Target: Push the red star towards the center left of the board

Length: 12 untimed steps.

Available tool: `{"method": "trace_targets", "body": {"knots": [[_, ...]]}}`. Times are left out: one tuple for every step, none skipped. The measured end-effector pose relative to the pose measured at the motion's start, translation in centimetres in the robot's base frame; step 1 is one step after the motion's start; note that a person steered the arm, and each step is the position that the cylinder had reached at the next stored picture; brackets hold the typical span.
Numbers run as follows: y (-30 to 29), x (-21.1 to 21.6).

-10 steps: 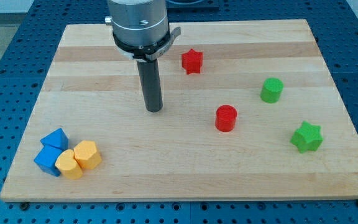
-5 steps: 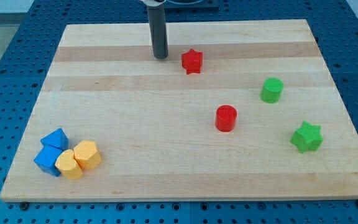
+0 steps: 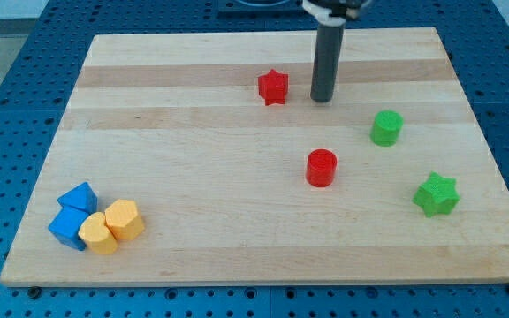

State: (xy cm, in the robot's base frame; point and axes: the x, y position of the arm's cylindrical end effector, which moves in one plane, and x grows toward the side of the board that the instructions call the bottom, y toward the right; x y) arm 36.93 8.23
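You see my tip [image 3: 322, 99] just right of the red star [image 3: 273, 87], near the worktop's [image 3: 193, 177] top edge; no end effector here, nothing held

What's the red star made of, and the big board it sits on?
The red star looks like matte plastic: even solid colour, no grain. The board looks like pale wood, showing long grain stripes. My tip stands just to the star's right.

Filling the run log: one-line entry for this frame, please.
tip: my tip right of red star, apart | star: upper middle of board, not yet pushed left | nearby: red cylinder below
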Motion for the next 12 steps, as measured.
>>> {"method": "trace_targets", "body": {"knots": [[0.0,0.6],[-0.4,-0.8],[-2.1,-3.8],[-3.7,-6.0],[-5.7,-6.1],[-8.8,-5.8],[-11.5,-5.3],[-11.2,-5.6],[-6.9,-4.9],[-5.2,-3.4],[-5.2,-3.4],[-5.2,-1.3]]}}
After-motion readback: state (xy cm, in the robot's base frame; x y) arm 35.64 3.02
